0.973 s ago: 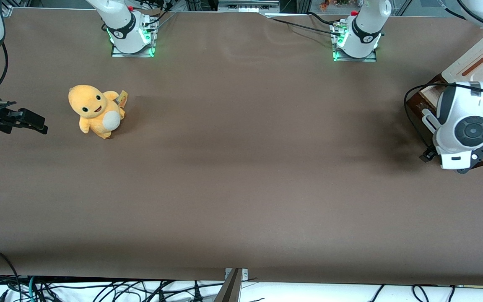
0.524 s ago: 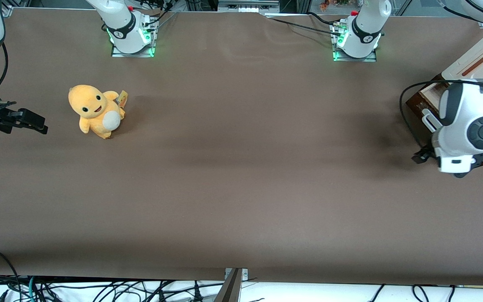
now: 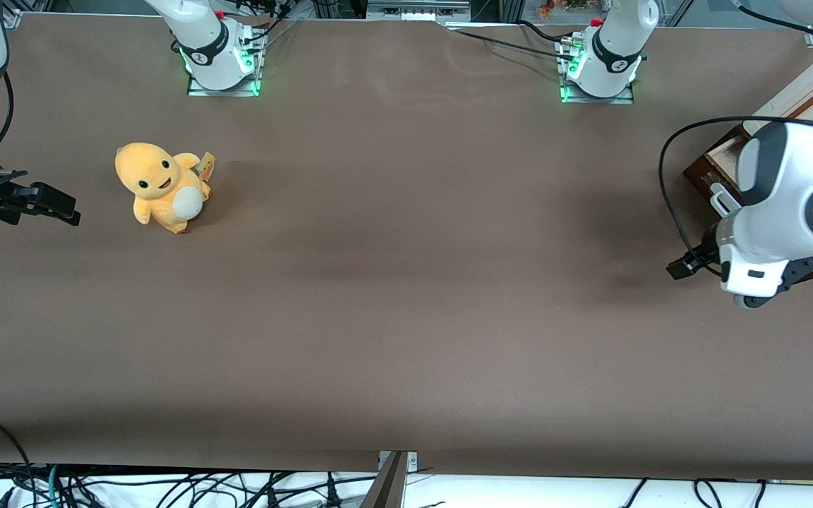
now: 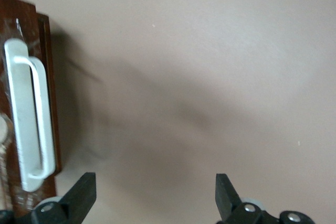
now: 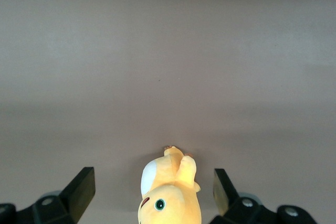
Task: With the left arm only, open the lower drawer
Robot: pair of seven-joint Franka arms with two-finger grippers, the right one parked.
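The lower drawer (image 3: 701, 175) stands part way out of the cabinet (image 3: 802, 95) at the working arm's end of the table, its pale wood inner side (image 3: 724, 151) showing. Its dark brown front (image 4: 50, 77) carries the long white bar handle (image 4: 27, 124), which also shows in the front view (image 3: 721, 202). The left arm (image 3: 787, 190) hangs over the drawer. Its black gripper (image 3: 684, 267) is low over the table in front of the drawer front, apart from the handle. In the left wrist view the gripper (image 4: 155, 195) is open and empty over bare table.
A yellow plush toy (image 3: 161, 185) sits on the brown table toward the parked arm's end; it also shows in the right wrist view (image 5: 168, 192). Two arm bases lit green (image 3: 221, 60) (image 3: 600, 67) stand farthest from the camera. A black cable (image 3: 663, 185) loops off the left arm.
The left arm has drawn its gripper away from the drawer front, toward the parked arm's end and slightly nearer the camera. The drawer has not visibly moved.
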